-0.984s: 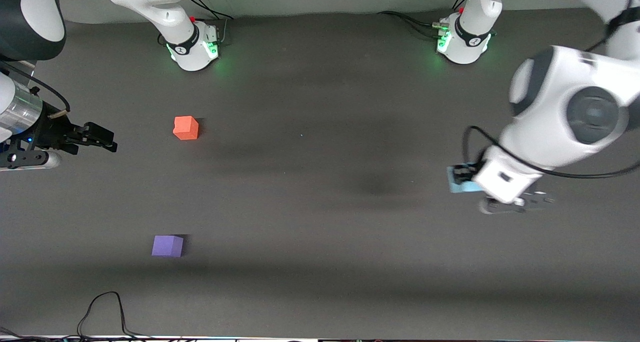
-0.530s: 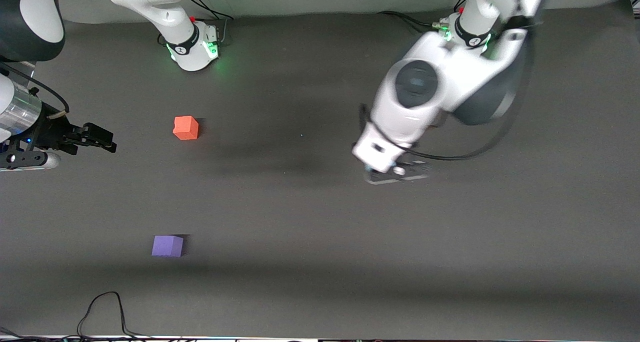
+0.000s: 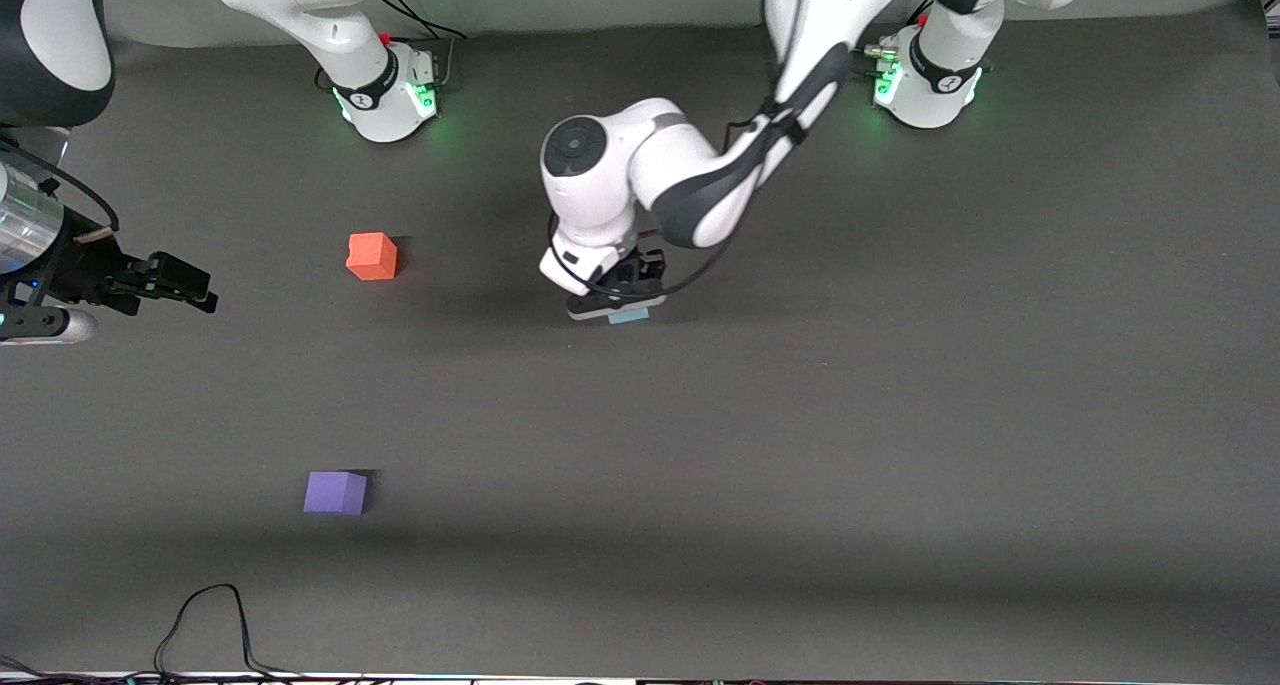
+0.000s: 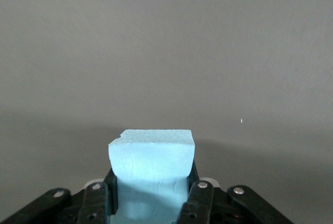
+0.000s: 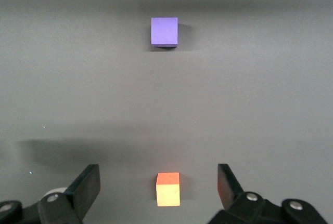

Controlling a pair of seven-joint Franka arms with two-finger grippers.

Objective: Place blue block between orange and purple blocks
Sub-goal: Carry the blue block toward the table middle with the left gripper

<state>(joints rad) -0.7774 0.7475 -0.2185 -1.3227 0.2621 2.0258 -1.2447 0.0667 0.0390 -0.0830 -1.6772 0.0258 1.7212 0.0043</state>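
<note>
Now the left hand (image 3: 622, 300) — clamping the blue block (image 4: 151, 174) — has swung toward the orange block (image 3: 372, 256) and purple block (image 3: 335, 492); the right hand (image 5: 158, 185) waits open.

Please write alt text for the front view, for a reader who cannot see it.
The left pincer holds the blue block over the table's middle. The orange block and, nearer the camera, the purple block lie toward the right arm's end. The right pincer, open, waits beside the orange block.

Even overhead light, soft shadows on the dark mat (image 3: 900, 445), green base glow, sharp focus
</note>
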